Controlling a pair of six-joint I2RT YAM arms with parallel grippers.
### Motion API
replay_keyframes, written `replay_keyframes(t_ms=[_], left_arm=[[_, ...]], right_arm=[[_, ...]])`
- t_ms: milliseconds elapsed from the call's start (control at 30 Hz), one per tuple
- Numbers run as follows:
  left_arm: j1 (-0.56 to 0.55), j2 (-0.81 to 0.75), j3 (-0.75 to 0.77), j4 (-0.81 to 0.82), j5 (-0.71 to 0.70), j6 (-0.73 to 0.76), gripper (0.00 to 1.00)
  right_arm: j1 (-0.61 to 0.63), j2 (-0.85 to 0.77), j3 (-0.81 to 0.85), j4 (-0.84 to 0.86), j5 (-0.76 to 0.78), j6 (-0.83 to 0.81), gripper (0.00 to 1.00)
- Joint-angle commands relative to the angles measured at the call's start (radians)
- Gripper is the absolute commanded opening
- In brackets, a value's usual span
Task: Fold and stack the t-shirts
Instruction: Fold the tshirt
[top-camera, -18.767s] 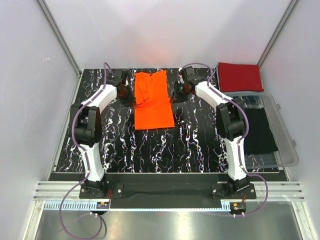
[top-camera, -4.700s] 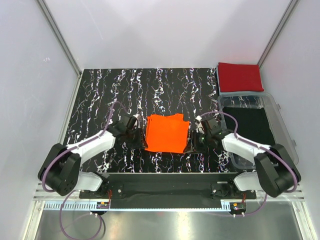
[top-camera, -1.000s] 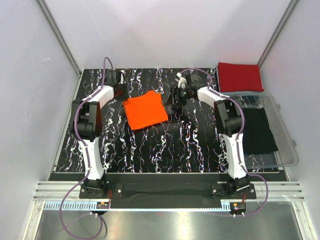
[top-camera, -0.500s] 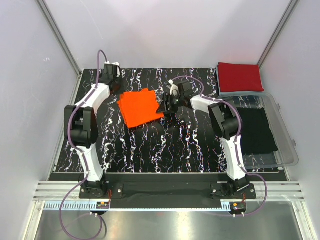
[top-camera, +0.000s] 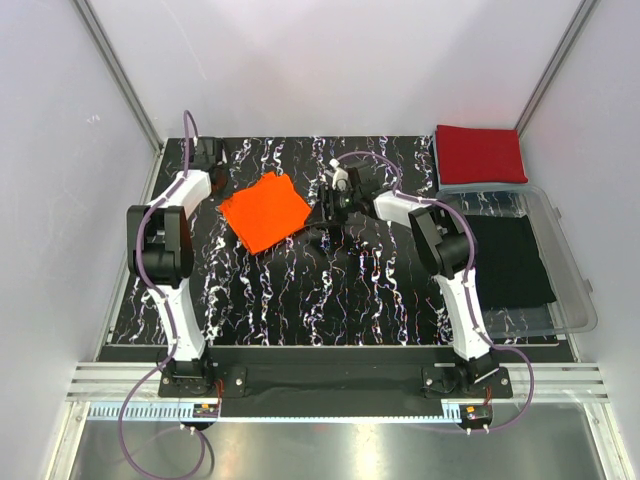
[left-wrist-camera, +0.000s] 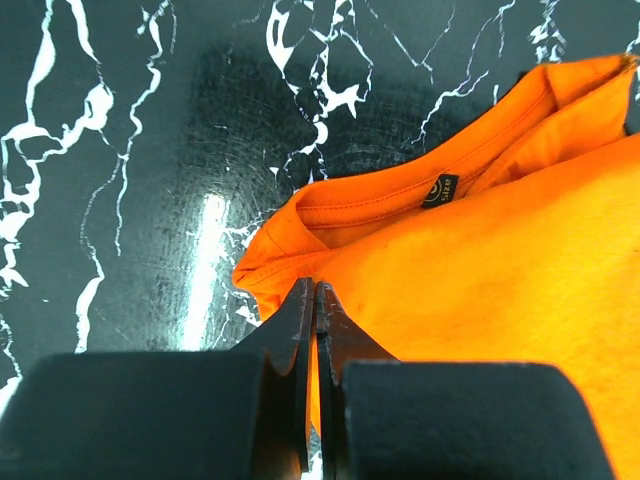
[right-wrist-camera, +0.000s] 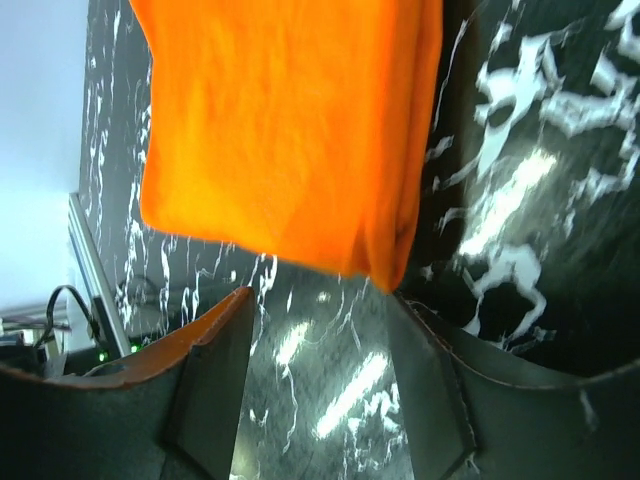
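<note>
Left tool (left-wrist-camera: 315, 292) is pressed together, looks like it's pinching the collar-side edge of the folded orange t-shirt (top-camera: 265, 210). That tee lies flat on the bench (top-camera: 330, 290) between the two tools. Right tool (right-wrist-camera: 320, 300) is spread, with the tee's corner just ahead of its tips, not gripped. The red t-shirt (top-camera: 480, 153) sits folded well off to that tool's right, next to a clear bin (top-camera: 572, 290).

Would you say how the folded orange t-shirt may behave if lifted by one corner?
The orange t-shirt is probably floppy: its thin, rumpled layers suggest the fold would sag open. It looks light, and would likely slide easily on the glossy table.
</note>
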Motion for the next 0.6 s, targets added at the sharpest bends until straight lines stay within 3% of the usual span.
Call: replay_keyframes(t_ms=[0, 133, 233, 300, 400, 567], left_arm=[[0.008, 0.005, 0.001, 0.032, -0.018, 0.004, 0.0], [0.008, 0.019, 0.005, 0.032, -0.017, 0.007, 0.0], [0.01, 0.029, 0.013, 0.033, -0.008, 0.009, 0.0], [0.01, 0.032, 0.019, 0.032, 0.014, 0.009, 0.0], [0.007, 0.017, 0.019, 0.033, 0.057, -0.005, 0.0], [-0.033, -0.116, -0.016, 0.016, 0.132, -0.063, 0.0]], right_arm=[[0.005, 0.061, 0.073, 0.006, 0.04, 0.016, 0.63], [0.005, 0.097, 0.122, 0.006, 0.081, 0.079, 0.61], [0.005, 0.124, 0.15, 0.006, 0.088, 0.116, 0.52], [0.006, 0.118, 0.138, 0.004, 0.106, 0.11, 0.27], [0.005, 0.038, 0.04, 0.006, 0.164, 0.073, 0.01], [0.017, -0.208, -0.253, 0.004, 0.279, 0.104, 0.0]])
